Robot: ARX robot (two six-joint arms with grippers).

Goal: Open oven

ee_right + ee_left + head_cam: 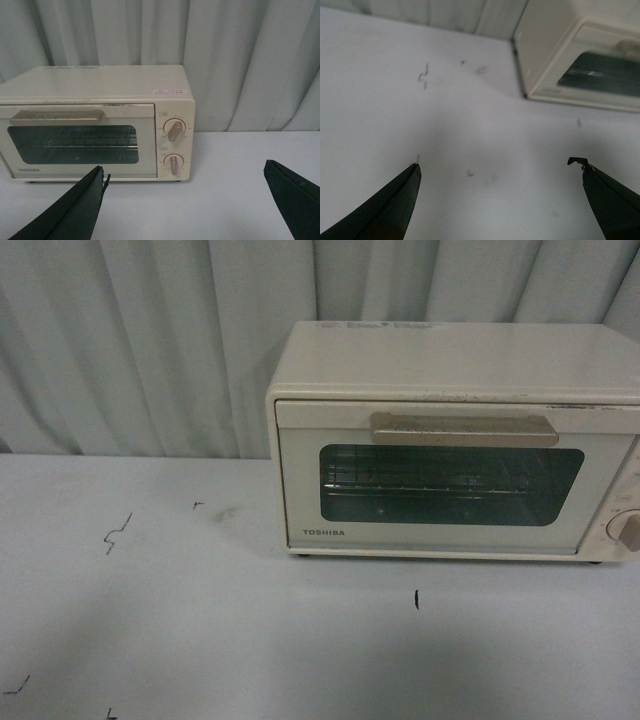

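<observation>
Nearest, the black-fingered left gripper (pixel 497 165) and right gripper (pixel 184 167) both hang released, jaws wide, above the pale grey table (pixel 200 620). Farther, at two o'clock, the boxy cream-white TOSHIBA toaster oven (pixel 452 380) stands with its door closed, before a pleated white curtain (pixel 150 340).

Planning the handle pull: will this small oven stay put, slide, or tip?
The oven may slide: it looks small and boxy, on tiny feet over a smooth table. Its handle sits high on the door, so pulling may tip it forward.
</observation>
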